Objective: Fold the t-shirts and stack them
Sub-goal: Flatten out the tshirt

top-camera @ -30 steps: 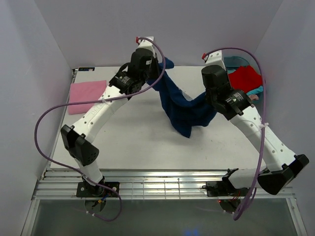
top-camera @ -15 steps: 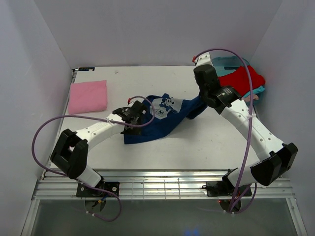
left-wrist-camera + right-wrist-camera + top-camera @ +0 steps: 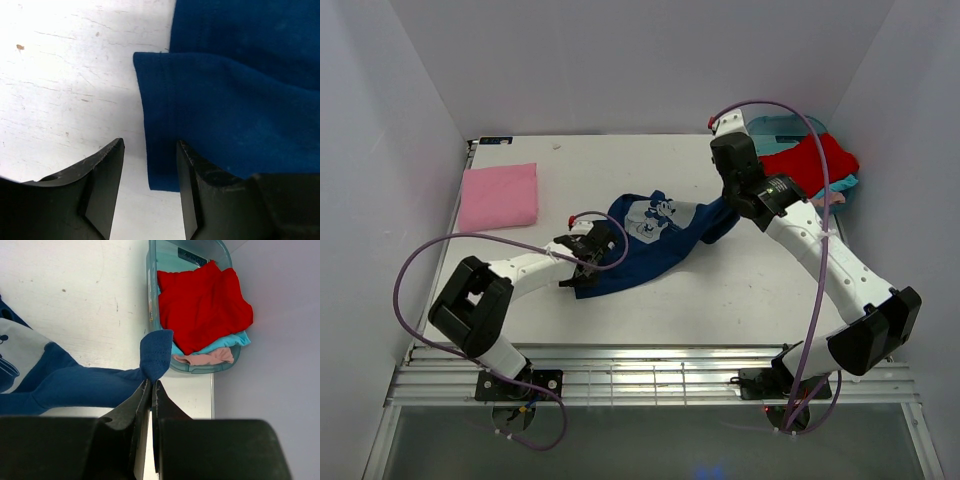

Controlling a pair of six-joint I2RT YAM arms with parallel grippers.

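Note:
The navy t-shirt (image 3: 650, 240) with a pale cartoon print lies spread across the middle of the table. My right gripper (image 3: 151, 383) is shut on one of its corners and holds that end lifted near the tub. My left gripper (image 3: 149, 145) stands open low over the table, its jaws apart around the shirt's near-left hem corner (image 3: 160, 165), not gripping it. A folded pink t-shirt (image 3: 498, 196) rests at the far left. Red (image 3: 200, 300), teal (image 3: 235, 340) and pale pink shirts are piled in the tub.
The teal plastic tub (image 3: 152, 295) stands at the table's far right corner against the right wall. White walls close in on three sides. Purple cables loop from both arms (image 3: 415, 260).
The navy shirt came down from hanging in the air and now lies on the table. My left gripper let go of it, opened and dropped low. The right arm stayed near the tub.

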